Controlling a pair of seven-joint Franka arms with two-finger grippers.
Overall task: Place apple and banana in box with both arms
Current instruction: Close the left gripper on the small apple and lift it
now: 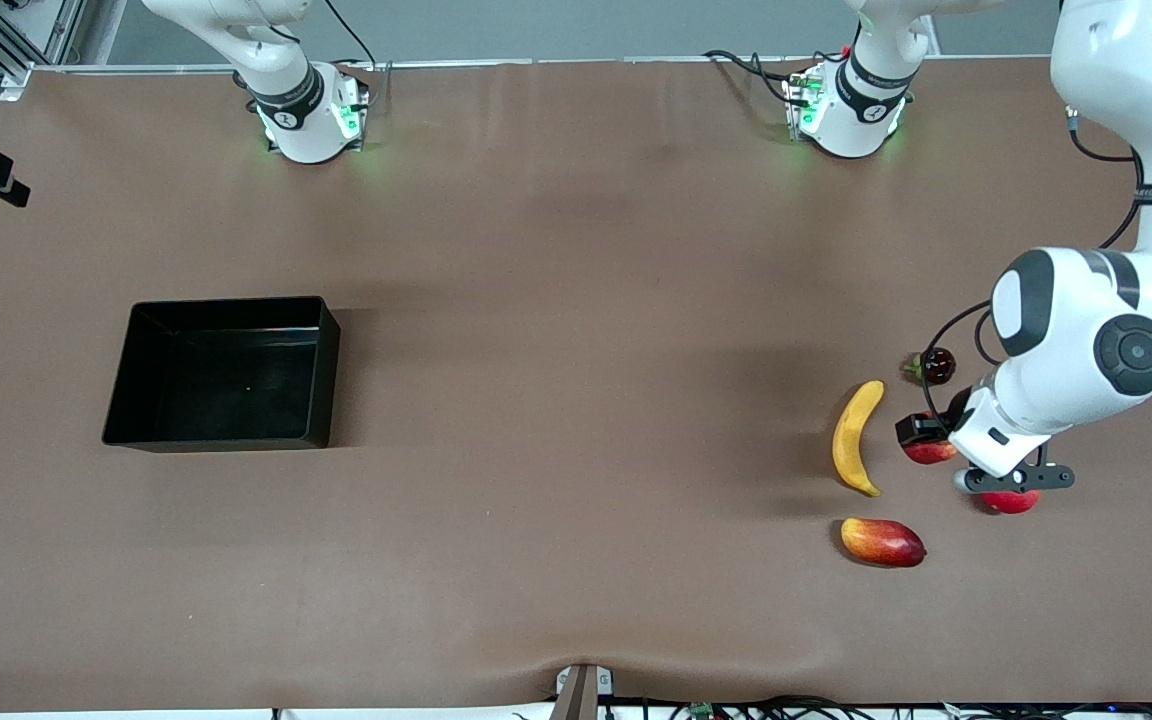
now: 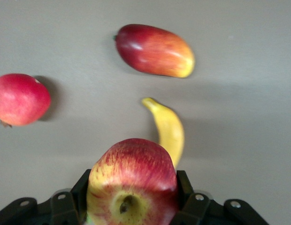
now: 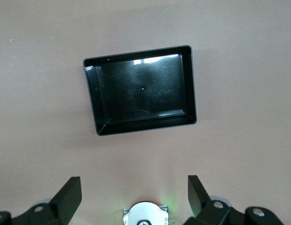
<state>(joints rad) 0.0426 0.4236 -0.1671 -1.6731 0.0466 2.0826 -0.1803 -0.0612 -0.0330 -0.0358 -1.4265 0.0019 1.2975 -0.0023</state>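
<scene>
My left gripper is shut on the apple, well above the left arm's end of the table. In the left wrist view the red and yellow apple fills the gap between the black fingers, stem dimple toward the camera. The banana lies on the table below it, toward the box; its yellow tip shows past the apple. The black box stands empty toward the right arm's end. My right gripper hangs open high above the table, and the box lies below it.
A red-yellow mango lies nearer the front camera than the banana. A plain red round fruit sits under the left arm's wrist. A small dark fruit lies farther back. The table's front edge has a clamp.
</scene>
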